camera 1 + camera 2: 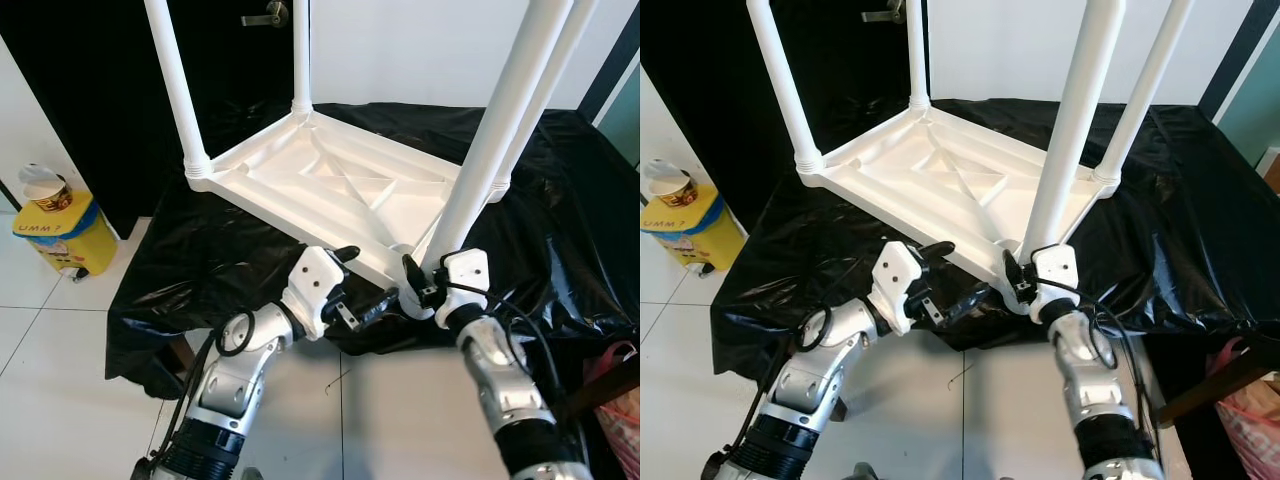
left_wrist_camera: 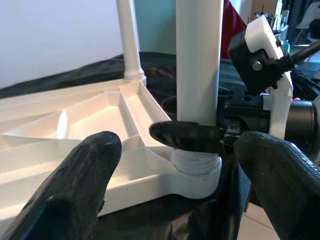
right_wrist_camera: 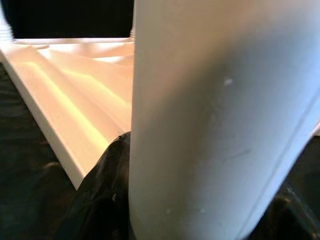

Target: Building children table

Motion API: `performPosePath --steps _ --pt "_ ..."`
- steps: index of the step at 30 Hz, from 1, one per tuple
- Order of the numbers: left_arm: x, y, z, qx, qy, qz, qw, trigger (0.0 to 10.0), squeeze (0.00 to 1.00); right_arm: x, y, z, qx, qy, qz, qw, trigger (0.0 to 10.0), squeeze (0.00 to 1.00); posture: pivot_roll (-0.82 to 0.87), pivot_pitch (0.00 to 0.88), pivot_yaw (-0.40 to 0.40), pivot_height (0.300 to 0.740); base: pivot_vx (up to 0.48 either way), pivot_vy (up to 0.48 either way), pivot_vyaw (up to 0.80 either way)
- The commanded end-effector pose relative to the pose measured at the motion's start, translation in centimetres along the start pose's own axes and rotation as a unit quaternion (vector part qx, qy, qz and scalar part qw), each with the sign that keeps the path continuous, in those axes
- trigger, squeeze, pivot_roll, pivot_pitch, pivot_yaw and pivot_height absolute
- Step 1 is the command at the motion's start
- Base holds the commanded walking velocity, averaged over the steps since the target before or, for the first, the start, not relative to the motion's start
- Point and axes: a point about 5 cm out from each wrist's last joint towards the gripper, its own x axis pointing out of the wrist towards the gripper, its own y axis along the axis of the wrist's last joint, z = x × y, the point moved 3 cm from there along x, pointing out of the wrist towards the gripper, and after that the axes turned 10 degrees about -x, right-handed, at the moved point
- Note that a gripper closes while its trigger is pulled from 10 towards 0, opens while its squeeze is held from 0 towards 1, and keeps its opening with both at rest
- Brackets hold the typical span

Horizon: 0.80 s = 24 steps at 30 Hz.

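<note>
A white plastic children's table point(image 1: 330, 180) lies upside down on a black sheet point(image 1: 200, 260), with its four legs pointing up. My right gripper point(image 1: 428, 283) is shut around the base of the near right leg point(image 1: 490, 140), just above its socket at the table's front corner. One of its black fingers point(image 2: 185, 136) wraps across the leg point(image 2: 198, 60), and the leg point(image 3: 215, 115) sits close against the finger point(image 3: 105, 190). My left gripper point(image 1: 362, 280) hovers open just left of that corner at the table's front edge, holding nothing, its two fingers spread wide.
A yellow bin point(image 1: 60, 230) stands on the white tiled floor at the left. A black door with a handle point(image 1: 268, 14) is behind the table. A pink bag point(image 1: 615, 385) sits low at the right. The black sheet hangs over the support's front edge.
</note>
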Motion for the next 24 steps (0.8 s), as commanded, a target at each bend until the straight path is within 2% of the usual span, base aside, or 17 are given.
performPosePath --steps 1,5,6,13,17,24 --pt "-0.2 -1.4 -0.4 -0.01 0.045 -0.025 0.999 10.0 0.0 -1.3 -2.7 -0.7 -0.001 -0.022 -0.069 0.997 10.0 0.0 0.03 0.013 -0.044 0.74 0.0 0.0 0.0" --pt "-0.2 -1.8 -0.2 -0.014 0.046 -0.03 0.998 10.0 0.0 -1.7 -3.0 -1.2 0.017 -0.052 -0.087 0.995 10.0 0.0 0.03 0.015 -0.047 0.74 0.0 0.0 0.0" --pt "-0.1 -1.9 -0.1 -0.029 0.048 -0.032 0.998 10.0 0.0 -1.8 -2.9 -1.7 0.014 -0.054 -0.089 0.994 10.0 0.0 0.03 0.018 -0.049 0.74 0.0 0.0 0.0" --pt "0.1 -1.9 0.2 -0.051 0.053 -0.034 0.997 10.0 0.0 -2.0 -2.2 -3.1 0.026 -0.05 -0.082 0.995 10.0 0.0 0.03 0.026 -0.054 0.74 0.0 0.0 0.0" --pt "0.2 -1.9 0.0 -0.061 0.067 -0.036 0.995 10.0 0.0 -1.9 -0.2 -3.0 0.007 -0.034 -0.027 0.999 10.0 0.0 0.02 0.034 -0.058 0.74 0.0 0.0 0.0" --pt "0.0 -2.1 -1.1 -0.076 0.098 -0.033 0.992 10.0 0.0 -2.0 -0.3 -2.9 0.01 -0.034 -0.036 0.999 10.0 0.0 0.02 0.044 -0.064 0.74 0.0 0.0 0.0"
